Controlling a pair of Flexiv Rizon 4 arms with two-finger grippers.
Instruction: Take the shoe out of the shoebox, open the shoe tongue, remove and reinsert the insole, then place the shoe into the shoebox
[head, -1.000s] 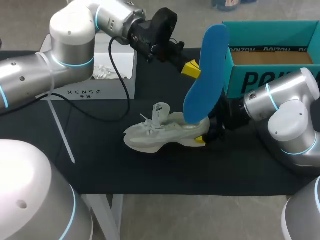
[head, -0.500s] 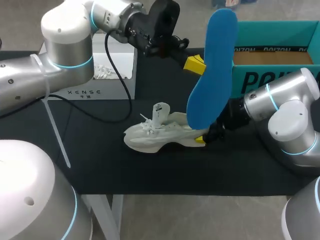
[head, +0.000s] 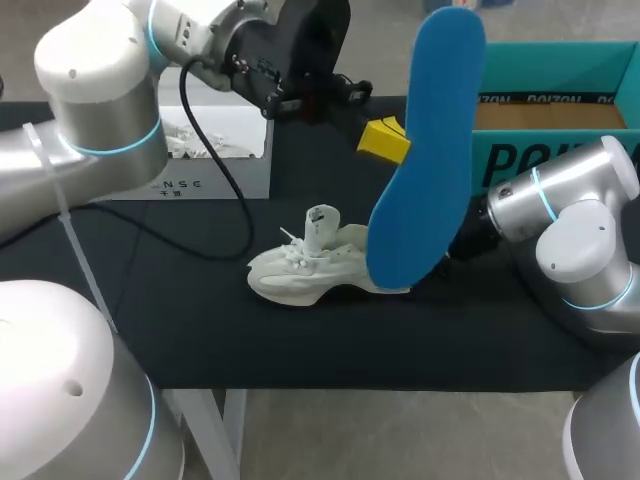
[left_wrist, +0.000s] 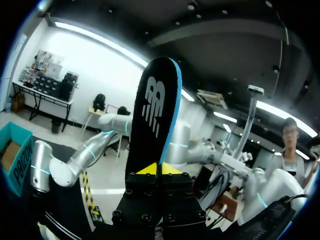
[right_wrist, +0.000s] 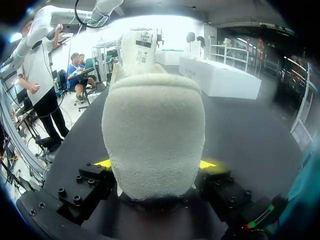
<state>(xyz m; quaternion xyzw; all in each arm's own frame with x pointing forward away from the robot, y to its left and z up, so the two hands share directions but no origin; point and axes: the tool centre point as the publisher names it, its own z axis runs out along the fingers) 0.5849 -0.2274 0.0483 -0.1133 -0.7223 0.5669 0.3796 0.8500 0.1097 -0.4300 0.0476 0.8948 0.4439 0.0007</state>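
A blue insole (head: 428, 150) stands nearly upright in the air over the table, and my left gripper (head: 384, 140) is shut on its edge. In the left wrist view the insole (left_wrist: 153, 110) shows its black top side, rising from between the yellow tips of the left gripper (left_wrist: 159, 169). The white shoe (head: 318, 266) lies on the black mat with its tongue raised. My right gripper (right_wrist: 155, 164) is shut on the shoe's heel (right_wrist: 152, 130), one yellow tip on each side. In the head view the insole hides that gripper. The teal shoebox (head: 560, 60) stands open at the back right.
A white case (head: 225, 165) sits at the back left of the mat, and a black cable (head: 228, 190) hangs from my left arm in front of it. My right arm (head: 565, 225) lies low in front of the shoebox.
My left arm has swung the insole higher and more upright; its lower end now covers the right gripper's tip in the head view. Shoe and right arm have not moved.
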